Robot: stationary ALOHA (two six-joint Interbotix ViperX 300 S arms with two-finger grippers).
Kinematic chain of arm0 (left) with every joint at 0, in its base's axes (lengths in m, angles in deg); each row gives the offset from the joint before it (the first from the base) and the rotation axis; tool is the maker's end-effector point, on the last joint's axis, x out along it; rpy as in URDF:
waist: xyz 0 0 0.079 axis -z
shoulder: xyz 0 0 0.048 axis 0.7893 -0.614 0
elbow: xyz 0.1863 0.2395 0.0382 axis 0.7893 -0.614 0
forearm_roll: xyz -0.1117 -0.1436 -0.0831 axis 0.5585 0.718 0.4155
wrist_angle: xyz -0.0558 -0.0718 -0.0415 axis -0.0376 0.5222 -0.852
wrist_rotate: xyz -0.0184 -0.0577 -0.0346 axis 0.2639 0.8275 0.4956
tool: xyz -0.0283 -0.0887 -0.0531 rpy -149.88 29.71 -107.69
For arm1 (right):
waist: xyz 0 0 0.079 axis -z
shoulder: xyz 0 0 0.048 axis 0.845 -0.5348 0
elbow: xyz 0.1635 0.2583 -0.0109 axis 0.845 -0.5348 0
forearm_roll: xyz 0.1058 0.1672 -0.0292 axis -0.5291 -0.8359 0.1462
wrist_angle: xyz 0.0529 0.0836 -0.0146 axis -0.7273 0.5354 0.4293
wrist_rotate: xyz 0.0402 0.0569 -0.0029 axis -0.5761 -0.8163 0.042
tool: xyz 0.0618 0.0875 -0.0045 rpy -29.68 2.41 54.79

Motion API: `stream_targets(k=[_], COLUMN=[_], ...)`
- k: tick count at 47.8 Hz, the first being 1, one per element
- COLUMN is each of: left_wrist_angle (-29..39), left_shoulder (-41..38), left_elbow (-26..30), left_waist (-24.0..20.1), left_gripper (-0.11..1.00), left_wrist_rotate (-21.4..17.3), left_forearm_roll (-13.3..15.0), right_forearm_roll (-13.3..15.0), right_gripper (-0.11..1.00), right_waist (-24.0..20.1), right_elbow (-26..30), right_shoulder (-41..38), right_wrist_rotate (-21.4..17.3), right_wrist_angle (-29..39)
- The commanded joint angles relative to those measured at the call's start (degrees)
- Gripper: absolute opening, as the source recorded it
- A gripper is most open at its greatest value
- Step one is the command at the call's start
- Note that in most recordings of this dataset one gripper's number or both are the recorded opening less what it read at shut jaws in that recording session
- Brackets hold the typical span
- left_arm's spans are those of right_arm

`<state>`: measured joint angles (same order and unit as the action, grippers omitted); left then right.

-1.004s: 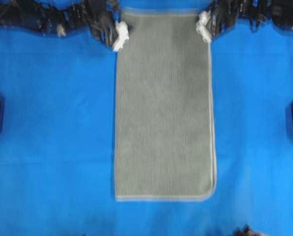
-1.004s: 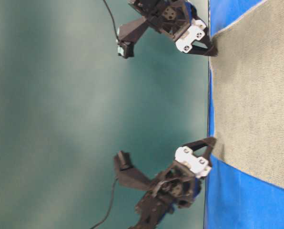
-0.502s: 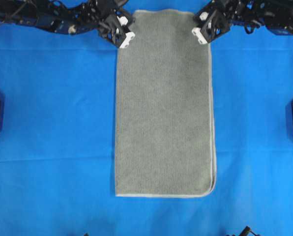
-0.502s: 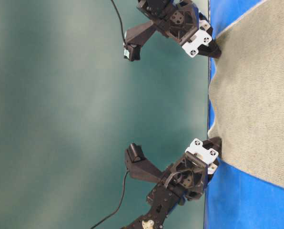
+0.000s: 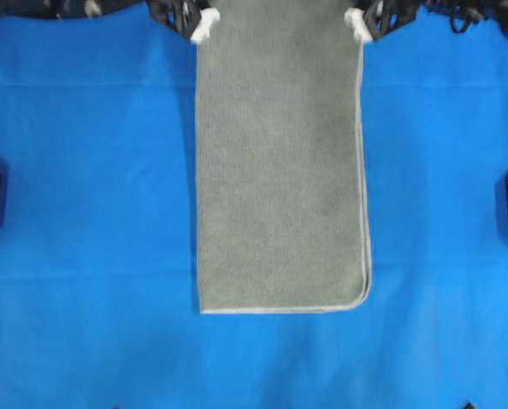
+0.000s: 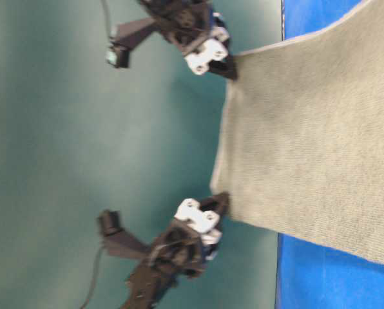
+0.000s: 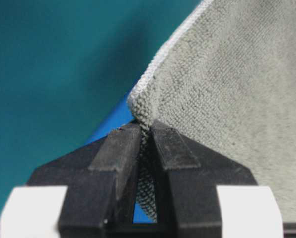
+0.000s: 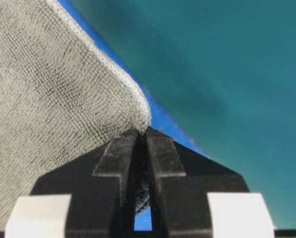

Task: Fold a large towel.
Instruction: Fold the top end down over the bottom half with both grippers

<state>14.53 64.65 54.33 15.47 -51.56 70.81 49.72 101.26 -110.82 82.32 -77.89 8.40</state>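
The left gripper [image 5: 204, 23] is clenched on one far corner of the towel [image 5: 279, 162]. The towel hangs lifted at that end, its near end on the blue cloth [image 5: 83, 213]. The right gripper [image 5: 356, 23] grips the other far corner.

no readable text, labels, brands, numbers or signs in any view

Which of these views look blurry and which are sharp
Overhead view: soft overall, the towel weave smeared. Table-level view: the left tool and right tool slightly motion-blurred. Both wrist views: crisp on the terry loops near the tips, the teal background defocused.
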Motion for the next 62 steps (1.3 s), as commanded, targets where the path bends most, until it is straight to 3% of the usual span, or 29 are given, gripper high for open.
stream_targets(k=[1, 12, 20, 31, 40, 47, 55, 62], left_wrist_angle=[2.0, 3.4, 3.4, 3.3, 1.8, -0.3, -3.0, -4.4], left_shoulder=[4.8, 13.4, 17.4, 20.0, 16.3, 12.7, 8.1, 5.3], left_elbow=[-0.1, -6.6, -13.2, -19.4, -21.4, -20.7, -20.3, -19.9], left_waist=[0.2, 7.1, 14.5, 27.2, 37.7, 44.5, 48.8, 49.3], left_gripper=[0.05, 0.05, 0.05, 0.05, 0.05, 0.05, 0.05, 0.05], left_wrist_rotate=[-1.3, -2.7, -1.6, 2.2, 7.0, 9.3, 11.3, 12.7], left_forearm_roll=[0.0, 0.0, 0.2, 0.4, 0.4, 0.4, 0.5, 0.5], right_forearm_roll=[0.2, 0.2, -0.4, -3.2, -6.8, -7.2, -7.2, -7.3], right_gripper=[0.04, 0.04, 0.04, 0.04, 0.04, 0.04, 0.04, 0.04], right_waist=[0.3, -6.2, -14.8, -29.6, -40.4, -46.4, -51.2, -52.6], right_elbow=[0.4, -5.4, -11.9, -16.3, -18.6, -19.3, -19.2, -19.2], right_shoulder=[5.3, 15.9, 22.7, 28.7, 26.7, 22.3, 16.0, 11.2], right_wrist_rotate=[0.2, -0.5, -0.9, -2.5, -8.1, -13.5, -18.5, -19.8], right_wrist_angle=[2.6, 5.4, 8.8, 15.6, 17.2, 16.7, 13.1, 8.0])
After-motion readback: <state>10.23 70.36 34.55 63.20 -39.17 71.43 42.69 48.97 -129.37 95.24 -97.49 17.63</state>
